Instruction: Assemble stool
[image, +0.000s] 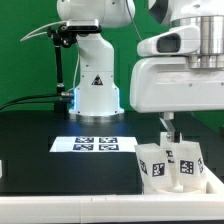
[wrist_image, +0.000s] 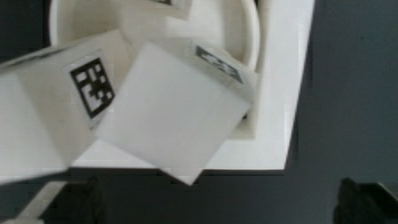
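Note:
Several white stool legs (image: 168, 165) with black-and-white tags stand bunched at the exterior view's right, against the white front rail. My gripper (image: 167, 128) hangs just above them. In the wrist view my gripper (wrist_image: 205, 202) is open; its dark fingertips (wrist_image: 370, 200) sit far apart with nothing between them. Below it a blocky leg (wrist_image: 151, 110) lies tilted, its corner pointing toward the gap between the fingers. Behind the leg a curved white rim (wrist_image: 258, 50) shows; it looks like the seat disc, mostly hidden by the legs.
The marker board (image: 95, 143) lies flat on the black table in front of the robot base (image: 95, 90). A long white border rail (image: 90, 198) runs along the front edge. A black cable (image: 30, 100) trails at the exterior view's left.

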